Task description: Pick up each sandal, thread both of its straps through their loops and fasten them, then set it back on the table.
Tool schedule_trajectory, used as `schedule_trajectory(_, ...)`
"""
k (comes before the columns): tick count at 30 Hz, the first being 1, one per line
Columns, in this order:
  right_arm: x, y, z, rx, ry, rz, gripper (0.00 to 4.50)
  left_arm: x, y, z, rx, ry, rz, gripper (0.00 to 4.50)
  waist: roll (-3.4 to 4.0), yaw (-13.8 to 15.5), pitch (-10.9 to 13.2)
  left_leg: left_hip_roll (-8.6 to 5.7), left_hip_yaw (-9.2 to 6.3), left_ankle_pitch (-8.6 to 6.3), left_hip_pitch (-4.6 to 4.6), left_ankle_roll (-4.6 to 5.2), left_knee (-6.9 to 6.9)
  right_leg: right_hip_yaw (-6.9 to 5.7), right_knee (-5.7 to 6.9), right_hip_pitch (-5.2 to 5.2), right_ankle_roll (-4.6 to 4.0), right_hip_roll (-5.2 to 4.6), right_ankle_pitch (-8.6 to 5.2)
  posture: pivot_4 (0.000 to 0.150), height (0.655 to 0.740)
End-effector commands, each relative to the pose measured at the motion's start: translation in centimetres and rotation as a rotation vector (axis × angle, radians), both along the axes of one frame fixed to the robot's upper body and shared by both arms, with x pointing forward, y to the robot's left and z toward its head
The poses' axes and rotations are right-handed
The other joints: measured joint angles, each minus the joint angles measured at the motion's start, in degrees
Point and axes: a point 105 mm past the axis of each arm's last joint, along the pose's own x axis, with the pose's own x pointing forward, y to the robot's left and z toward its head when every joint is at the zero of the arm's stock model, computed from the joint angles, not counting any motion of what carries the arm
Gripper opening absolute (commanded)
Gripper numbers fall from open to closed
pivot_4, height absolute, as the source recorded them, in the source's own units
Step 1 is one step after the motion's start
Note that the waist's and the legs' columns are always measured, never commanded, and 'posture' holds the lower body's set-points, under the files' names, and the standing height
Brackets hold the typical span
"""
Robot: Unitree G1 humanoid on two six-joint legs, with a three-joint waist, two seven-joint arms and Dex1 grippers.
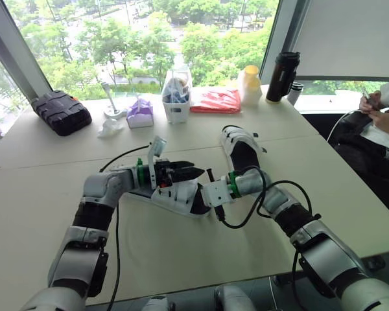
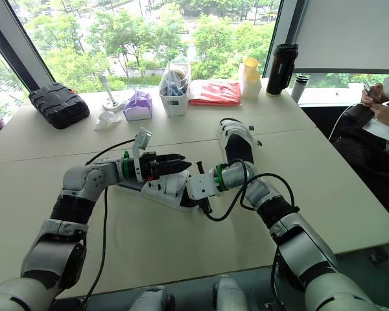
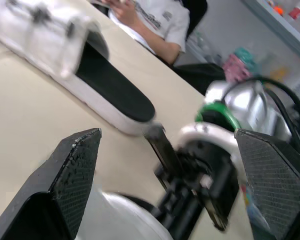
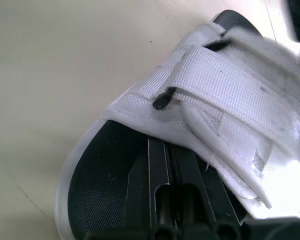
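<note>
Sandal: white woven webbing (black mesh footbed); left fingers spread; right fingers closed.

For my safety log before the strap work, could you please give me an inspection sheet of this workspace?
Surface: beige table, seam across the middle.
Job's things: near sandal between the grippers; far sandal behind it.
Clutter: black case, tissue box, white basket, red packet, black flask, all near the window side.
Grippers: left gripper fingers open above the near sandal; right gripper fingers together under its strap.
Cables: black cable looping off the right forearm.
Surroundings: window; seated person at the right.
</note>
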Motion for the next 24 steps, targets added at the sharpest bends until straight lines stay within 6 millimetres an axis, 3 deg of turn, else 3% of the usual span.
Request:
schedule_trajectory(1, -0.1, -0.7, -1.7, -0.078, 0.035, -0.02, 0.0, 1.0, 0.8, 4.1, -0.08, -0.086, 0.041, 4.44, 0.0, -0.1, 0.0, 0.0, 0.01, 0.0, 0.0, 0.0, -0.01, 0.0, 0.0, -0.01, 0.0, 0.0, 0.0, 0.15, 0.74)
schedule_trajectory(3, -0.1, -0.7, -1.7, -0.077, 0.035, -0.021, 0.0, 1.4, 1.2, 5.5, -0.091, -0.109, 0.048, 4.44, 0.0, -0.2, 0.0, 0.01, 0.01, 0.01, -0.01, -0.02, -0.05, 0.0, -0.01, -0.06, 0.0, 0.02, -0.01, 0.15, 0.74)
schedule_trajectory(6, -0.1, -0.7, -1.8, -0.076, 0.035, -0.021, 0.0, 1.6, 1.6, 5.7, -0.015, -0.164, 0.038, 4.44, 0.0, -0.3, 0.0, 0.01, 0.02, 0.02, -0.01, -0.04, -0.08, 0.01, -0.03, -0.08, 0.01, 0.01, -0.01, 0.15, 0.74)
schedule_trajectory(10, -0.1, -0.5, -1.8, -0.073, 0.036, -0.022, 0.0, 1.7, 2.3, 2.0, 0.235, -0.241, -0.047, 4.44, 0.0, -0.3, 0.0, 0.0, 0.02, 0.04, -0.01, -0.07, -0.09, 0.01, -0.03, -0.08, 0.0, 0.02, -0.01, 0.15, 0.74)
schedule_trajectory(15, -0.1, -0.5, -1.8, -0.071, 0.035, -0.022, 0.0, 1.3, 2.7, -0.6, 0.345, -0.258, -0.171, 4.44, -0.01, -0.3, 0.0, -0.01, 0.03, 0.05, -0.03, -0.09, -0.09, 0.01, -0.03, -0.08, 0.0, 0.03, -0.01, 0.15, 0.74)
schedule_trajectory(24, -0.2, -0.8, -1.9, -0.071, 0.038, -0.031, 0.0, 1.0, 1.5, -1.2, 0.332, -0.261, -0.254, 4.44, -0.03, -0.4, 0.0, -0.01, 0.02, 0.05, -0.07, -0.08, -0.07, 0.0, -0.02, -0.09, 0.0, 0.04, -0.01, 0.15, 0.74)
